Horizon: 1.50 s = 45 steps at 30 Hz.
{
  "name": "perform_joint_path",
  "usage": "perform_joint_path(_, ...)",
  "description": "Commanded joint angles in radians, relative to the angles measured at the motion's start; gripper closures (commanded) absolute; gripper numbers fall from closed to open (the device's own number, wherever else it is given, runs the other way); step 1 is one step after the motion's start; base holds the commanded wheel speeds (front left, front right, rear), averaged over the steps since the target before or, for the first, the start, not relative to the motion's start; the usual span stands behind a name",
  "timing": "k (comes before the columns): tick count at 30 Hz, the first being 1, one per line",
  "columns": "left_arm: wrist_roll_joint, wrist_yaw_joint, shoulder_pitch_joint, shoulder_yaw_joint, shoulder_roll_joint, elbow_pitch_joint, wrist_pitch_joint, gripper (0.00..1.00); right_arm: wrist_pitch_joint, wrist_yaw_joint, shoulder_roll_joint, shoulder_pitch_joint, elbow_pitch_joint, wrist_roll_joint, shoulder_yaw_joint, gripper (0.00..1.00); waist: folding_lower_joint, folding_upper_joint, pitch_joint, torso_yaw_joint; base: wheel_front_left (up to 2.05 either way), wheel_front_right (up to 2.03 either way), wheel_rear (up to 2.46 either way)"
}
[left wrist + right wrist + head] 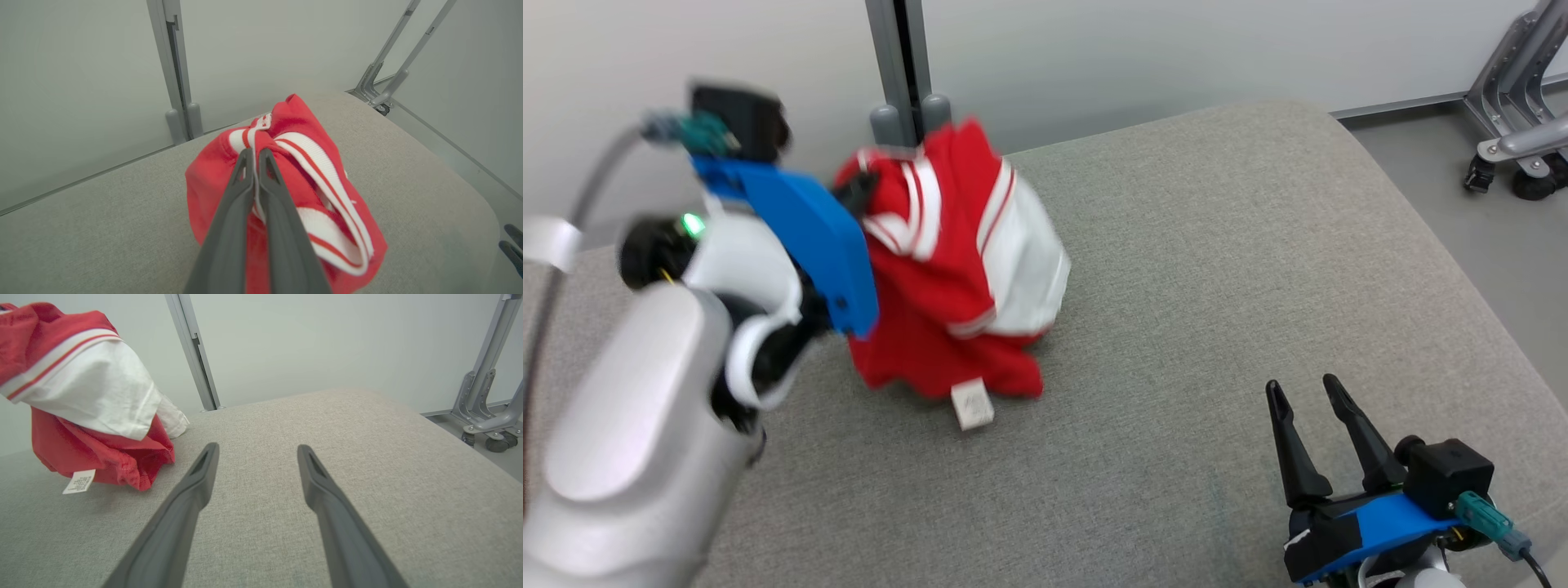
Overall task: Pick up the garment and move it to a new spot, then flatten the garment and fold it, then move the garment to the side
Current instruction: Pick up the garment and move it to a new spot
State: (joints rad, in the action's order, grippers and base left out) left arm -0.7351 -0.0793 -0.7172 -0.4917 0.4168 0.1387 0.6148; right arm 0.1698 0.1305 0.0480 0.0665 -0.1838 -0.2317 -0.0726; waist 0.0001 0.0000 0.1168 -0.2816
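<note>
One grip only: the left pincer (254,152) pinches the garment (302,171) shut; the right pincer (1302,382) gapes empty. Lift the hem clear of the surface (1217,286) before carrying.

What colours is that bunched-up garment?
The garment is red with white panels and red-and-white striped trim, clearest in the head view.

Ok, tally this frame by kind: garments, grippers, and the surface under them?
Red-and-white fabric garment: 1
Dark two-finger grippers: 2 (left gripper shut on the garment, right gripper open)
Grey fabric-covered surface: 1
Total: 4
</note>
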Motion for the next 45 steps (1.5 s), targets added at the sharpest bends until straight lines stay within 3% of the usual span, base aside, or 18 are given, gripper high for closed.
perform_joint_path(1,0.008,0.007,0.025,-0.012,-0.005,0.016,-0.015,1.0,0.01,0.0,0.004,0.01,-0.003,-0.005,-0.001,0.0,-0.0001,0.0,0.0,-0.003,0.0,0.0,0.0)
perform_joint_path(5,0.009,0.012,0.127,-0.059,-0.043,0.121,-0.058,1.0,0.01,0.0,0.004,0.01,-0.011,-0.005,0.0,0.0,-0.0001,0.0,-0.005,-0.001,0.0,0.0,0.0)
perform_joint_path(6,0.009,0.018,0.143,-0.063,-0.057,0.14,-0.088,0.65,0.008,0.0,0.004,0.008,-0.011,-0.002,0.0,0.0,-0.0001,0.0,-0.008,0.003,0.0,0.0,0.0)
perform_joint_path(7,0.007,0.032,0.156,-0.059,-0.077,0.155,-0.141,0.04,0.006,0.0,0.004,0.007,-0.011,0.001,0.0,0.0,-0.0001,0.0,-0.013,0.009,0.0,0.0,0.0)
perform_joint_path(8,-0.002,0.021,0.176,-0.041,-0.1,0.179,-0.2,0.0,0.004,0.0,0.005,0.003,-0.01,0.003,0.0,0.0,-0.0001,0.0,-0.017,0.015,0.0,0.0,0.0)
perform_joint_path(13,-0.024,0.031,0.265,-0.011,-0.176,0.276,-0.393,0.0,-0.011,0.0,0.004,-0.02,-0.006,0.013,0.004,0.0,-0.0001,0.0,-0.049,0.059,0.0,0.0,0.0)
perform_joint_path(19,-0.008,0.042,0.337,-0.012,-0.214,0.317,-0.546,0.0,-0.031,0.0,0.004,-0.049,0.01,0.025,0.015,0.0,-0.0001,0.0,-0.09,0.13,0.0,0.0,0.0)
perform_joint_path(28,-0.049,0.075,0.444,0.088,-0.247,0.24,-0.827,0.0,-0.056,0.0,0.004,-0.082,0.041,0.029,0.036,0.0,-0.0001,0.0,-0.125,0.218,0.0,0.0,0.0)
perform_joint_path(33,-0.031,0.119,0.52,0.164,-0.267,0.161,-0.878,0.0,-0.066,0.0,0.004,-0.095,0.055,0.031,0.05,0.0,-0.0001,0.0,-0.13,0.255,0.0,0.0,0.0)
perform_joint_path(40,0.198,0.151,0.659,0.357,-0.323,-0.022,-0.88,0.0,-0.068,0.0,0.004,-0.099,0.064,0.02,0.056,0.0,-0.0001,0.0,-0.129,0.289,0.0,0.0,0.0)
perform_joint_path(45,0.384,0.168,0.753,0.406,-0.347,-0.067,-0.88,0.0,-0.066,0.0,0.004,-0.098,0.056,0.015,0.05,0.0,-0.0001,0.0,-0.132,0.302,0.0,0.0,0.0)
